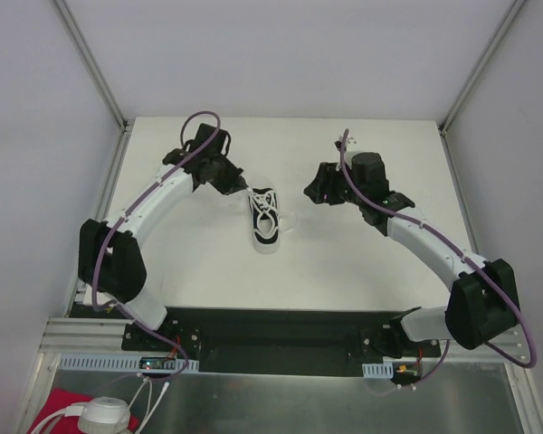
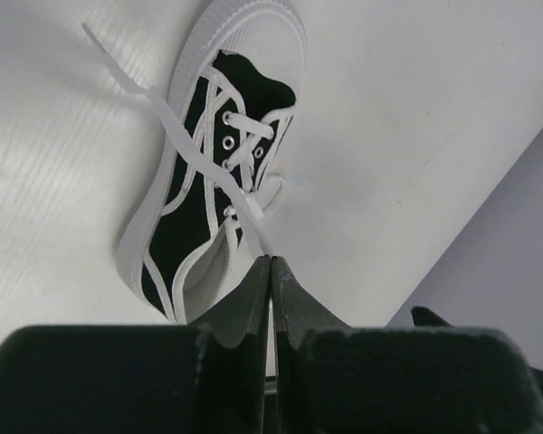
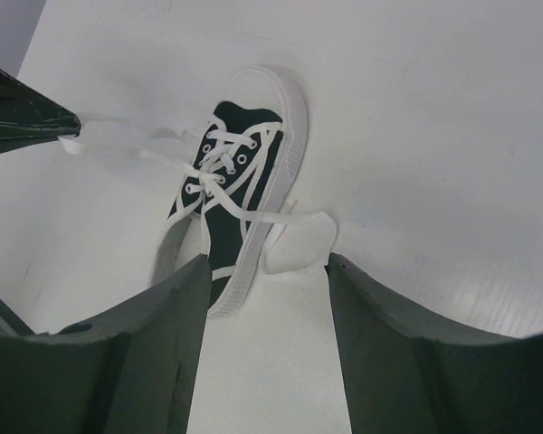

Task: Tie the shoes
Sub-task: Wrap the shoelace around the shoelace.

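Since the left gripper (image 2: 271,267) is clamped on one thin white lace (image 2: 185,145) beside the heel of the small black white-soled sneaker (image 1: 265,226) on the white table (image 1: 362,262), tugging could drag it away from the open right gripper (image 3: 267,260).

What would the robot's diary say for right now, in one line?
left gripper: shut on lace | right gripper: open, empty, beside sneaker | sneaker: on table, no bow yet

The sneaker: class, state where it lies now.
Top view: the sneaker lies between the left arm and the right arm, nearer the left.
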Action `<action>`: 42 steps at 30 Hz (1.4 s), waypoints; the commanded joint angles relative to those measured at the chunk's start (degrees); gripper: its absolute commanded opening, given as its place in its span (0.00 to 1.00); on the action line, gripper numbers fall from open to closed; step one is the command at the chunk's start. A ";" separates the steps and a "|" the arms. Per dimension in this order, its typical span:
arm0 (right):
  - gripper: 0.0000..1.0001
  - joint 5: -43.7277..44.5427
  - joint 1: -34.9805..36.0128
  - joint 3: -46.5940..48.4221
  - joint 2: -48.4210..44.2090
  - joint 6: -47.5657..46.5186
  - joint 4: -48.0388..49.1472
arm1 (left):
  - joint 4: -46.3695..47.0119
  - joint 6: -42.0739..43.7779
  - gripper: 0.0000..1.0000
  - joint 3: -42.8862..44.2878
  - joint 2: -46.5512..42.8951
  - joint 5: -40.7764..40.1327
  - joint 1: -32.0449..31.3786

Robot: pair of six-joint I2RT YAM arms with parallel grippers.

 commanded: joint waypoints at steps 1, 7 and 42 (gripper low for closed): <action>0.58 -2.52 1.45 2.88 2.13 1.81 2.25 | -1.04 -0.25 0.00 -2.04 -7.72 -0.82 -0.70; 0.42 -9.04 2.93 2.52 2.40 1.74 6.38 | -0.86 -0.17 0.00 -0.82 -8.18 -0.38 -1.49; 0.42 -3.42 15.77 22.92 26.13 -12.07 6.38 | -0.69 -0.43 0.00 2.18 -3.25 1.91 -1.93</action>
